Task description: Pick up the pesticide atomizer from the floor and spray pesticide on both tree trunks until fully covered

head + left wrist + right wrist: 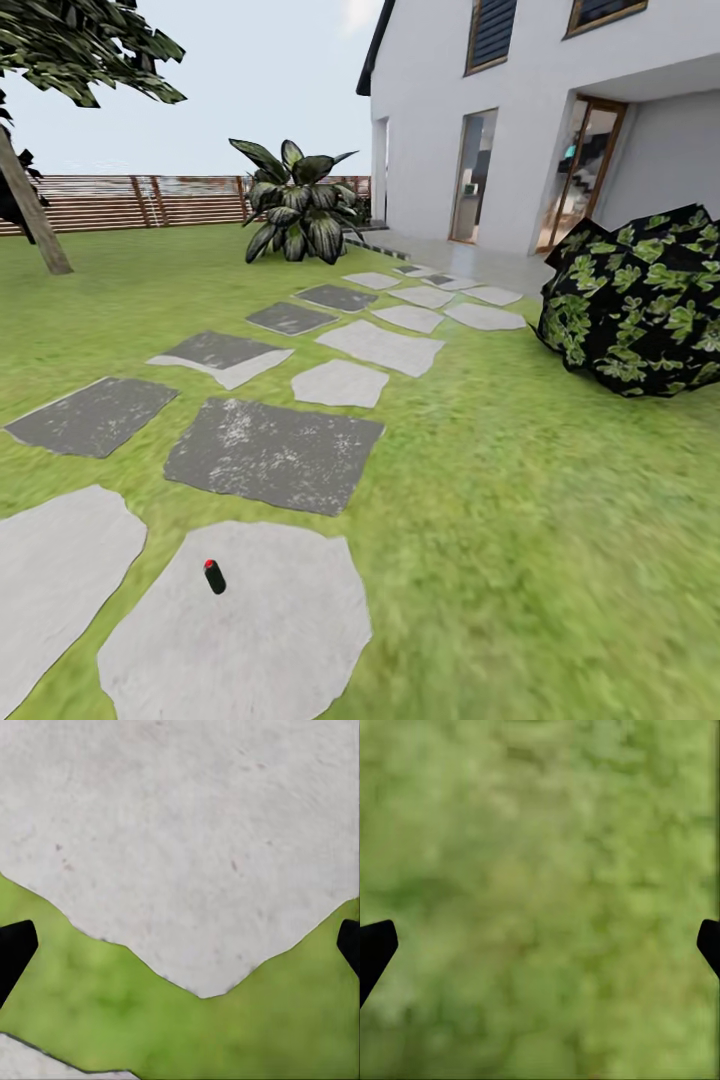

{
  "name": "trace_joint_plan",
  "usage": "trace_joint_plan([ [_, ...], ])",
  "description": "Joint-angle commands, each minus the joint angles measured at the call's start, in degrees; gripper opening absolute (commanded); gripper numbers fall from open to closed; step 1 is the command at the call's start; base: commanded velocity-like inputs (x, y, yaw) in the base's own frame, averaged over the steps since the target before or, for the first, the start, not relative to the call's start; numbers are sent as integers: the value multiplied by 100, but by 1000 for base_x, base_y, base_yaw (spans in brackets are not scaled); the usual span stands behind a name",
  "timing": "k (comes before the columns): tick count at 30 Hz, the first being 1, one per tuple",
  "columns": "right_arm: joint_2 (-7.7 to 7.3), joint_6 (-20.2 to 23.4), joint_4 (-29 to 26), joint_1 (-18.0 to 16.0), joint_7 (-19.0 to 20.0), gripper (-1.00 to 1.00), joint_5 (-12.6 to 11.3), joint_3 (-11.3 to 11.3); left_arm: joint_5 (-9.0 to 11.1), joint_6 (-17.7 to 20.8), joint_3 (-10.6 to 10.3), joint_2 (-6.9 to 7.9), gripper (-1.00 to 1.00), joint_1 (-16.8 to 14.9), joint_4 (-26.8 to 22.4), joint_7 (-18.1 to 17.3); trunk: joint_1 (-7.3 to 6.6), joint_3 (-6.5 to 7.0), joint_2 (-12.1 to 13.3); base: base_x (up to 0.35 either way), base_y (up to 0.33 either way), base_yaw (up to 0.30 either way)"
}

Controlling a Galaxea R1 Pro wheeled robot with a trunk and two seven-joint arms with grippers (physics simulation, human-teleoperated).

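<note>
head view: pesticide atomizer (214,576), a small dark canister with a red cap, lying on a pale stepping stone (260,640) in the lawn (520,560). wrist views: left gripper (180,945) and right gripper (540,945) both spread wide, holding nothing.

**Camera setup**

Head cam sits high, faces forward and down across the lawn (520,520) and stepping stones (270,455) toward the white house (520,120) and fence (130,200); wide, far view. My left wrist cam looks straight down, close, along my left hand (180,941) at a pale stone (187,832) edge meeting grass (187,1035). My right wrist cam looks down, close, along my right hand (540,941) at grass (540,870). All three share the ground: lawn, plus pale stone for head and left.
</note>
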Motion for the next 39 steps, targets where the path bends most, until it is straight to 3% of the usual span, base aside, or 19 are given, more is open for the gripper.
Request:
trace_joint_plan([
  [1, -1, 0, 0, 1, 2, 100, 0, 0, 0, 0, 1, -1, 100, 0, 0, 0, 0, 0, 0, 280, -166, 0],
  [39, 1, 0, 0, 1, 1, 100, 0, 2, 0, 0, 1, 0, 100, 0, 0, 0, 0, 0, 0, 278, -168, 24],
])
